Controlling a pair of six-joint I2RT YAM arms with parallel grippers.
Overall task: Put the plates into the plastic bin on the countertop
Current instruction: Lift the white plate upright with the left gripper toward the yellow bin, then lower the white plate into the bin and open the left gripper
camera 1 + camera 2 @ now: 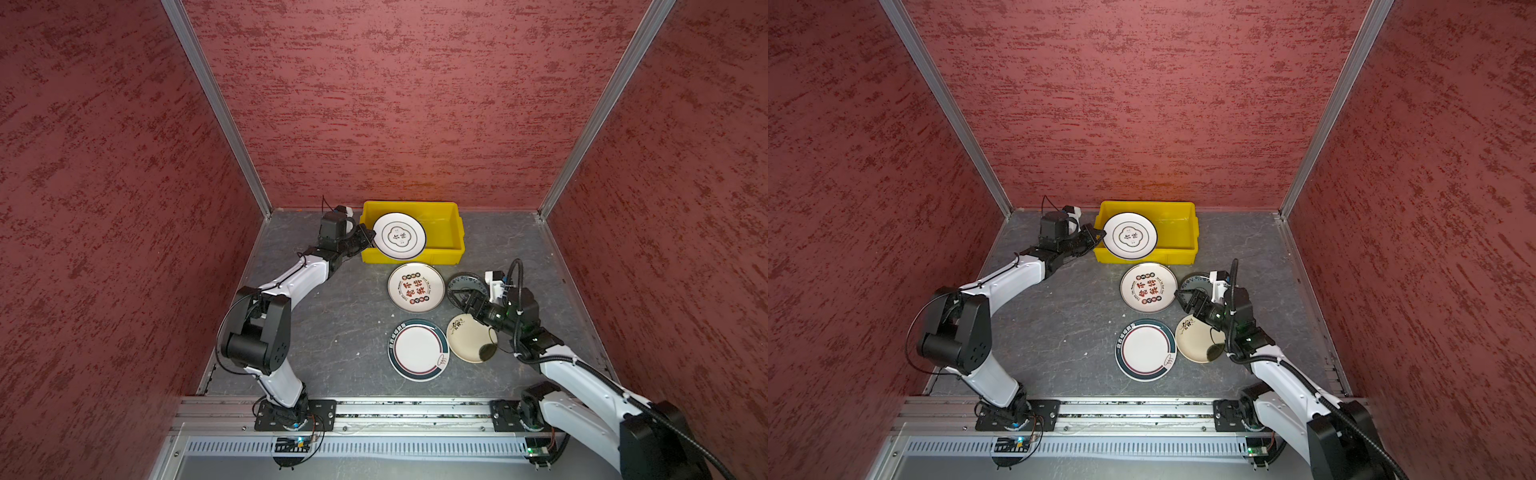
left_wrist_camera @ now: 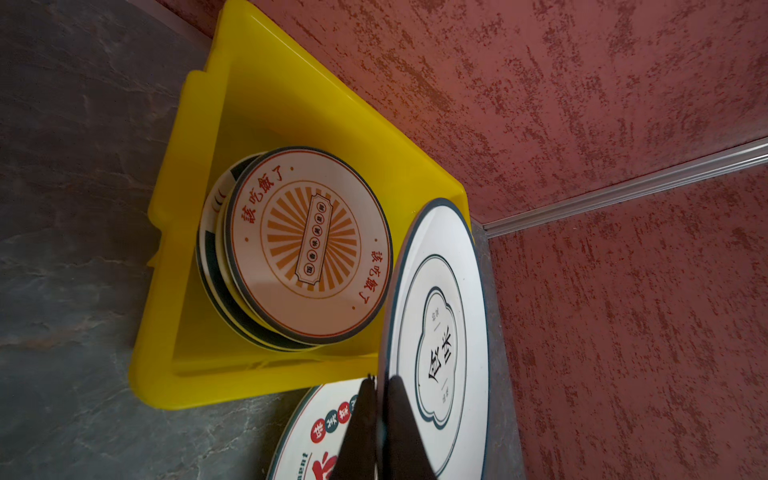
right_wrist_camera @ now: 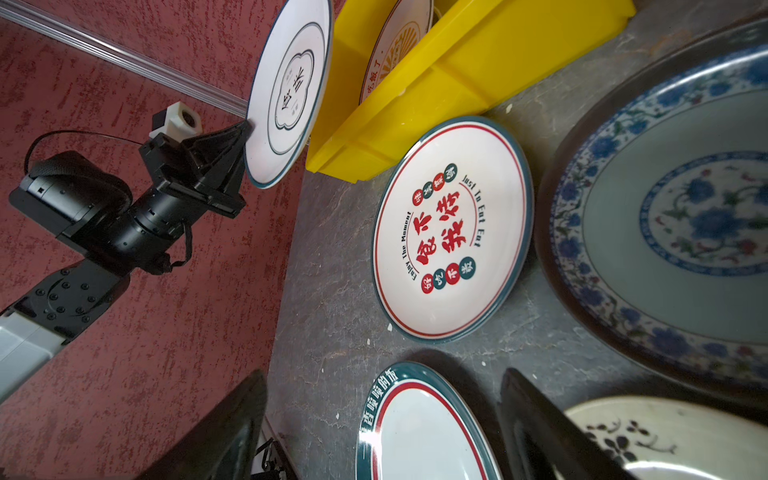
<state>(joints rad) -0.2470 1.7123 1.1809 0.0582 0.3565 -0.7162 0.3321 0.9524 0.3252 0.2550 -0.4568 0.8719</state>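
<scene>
— While our left gripper pinches the rim of the white plate, tilted above the plastic bin, how do we land it?
— We level it over the stack inside, lower gently until it nests, then let go.
— And our right gripper?
— Fingers spread wide, empty, just beside the blue-grey plate on the countertop; we'd have it wait clear of the bin.

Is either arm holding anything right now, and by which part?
The left tool pinches the raised white plate by its rim. The right tool is open and holds nothing.
</scene>
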